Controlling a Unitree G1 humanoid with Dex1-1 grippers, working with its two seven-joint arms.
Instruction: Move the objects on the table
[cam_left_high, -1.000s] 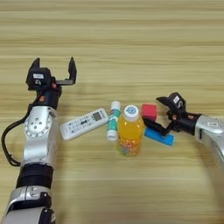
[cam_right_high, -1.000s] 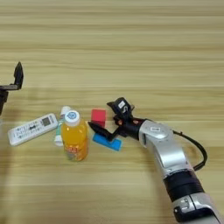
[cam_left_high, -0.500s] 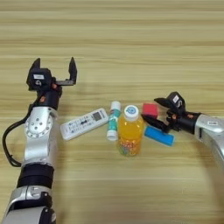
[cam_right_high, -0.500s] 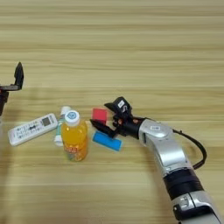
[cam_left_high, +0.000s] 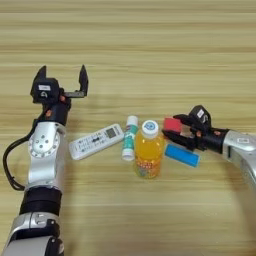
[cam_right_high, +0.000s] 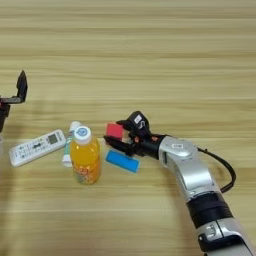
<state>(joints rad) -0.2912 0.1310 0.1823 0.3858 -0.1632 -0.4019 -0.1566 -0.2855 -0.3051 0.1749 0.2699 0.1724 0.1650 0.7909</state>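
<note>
The far half of the counter (cam_left_high: 150, 45) is left free from edge to edge. A tight cluster is packed at mid-counter: remote control (cam_left_high: 96, 141), glue stick (cam_left_high: 129, 138), juice bottle (cam_left_high: 148, 156), red cube (cam_left_high: 172, 124) and blue block (cam_left_high: 182, 155), with only narrow gaps between them. The right hand (cam_left_high: 176, 129) is set against the cube, so entry from the right is blocked. The left hand (cam_left_high: 61, 82) is held open beyond the remote. Bare counter is left along the near edge.

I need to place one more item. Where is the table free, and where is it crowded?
Free: the table beyond both hands, and the strip nearer than the juice bottle. Crowded: remote, glue stick, bottle, red cube and blue block with the right hand.
</note>
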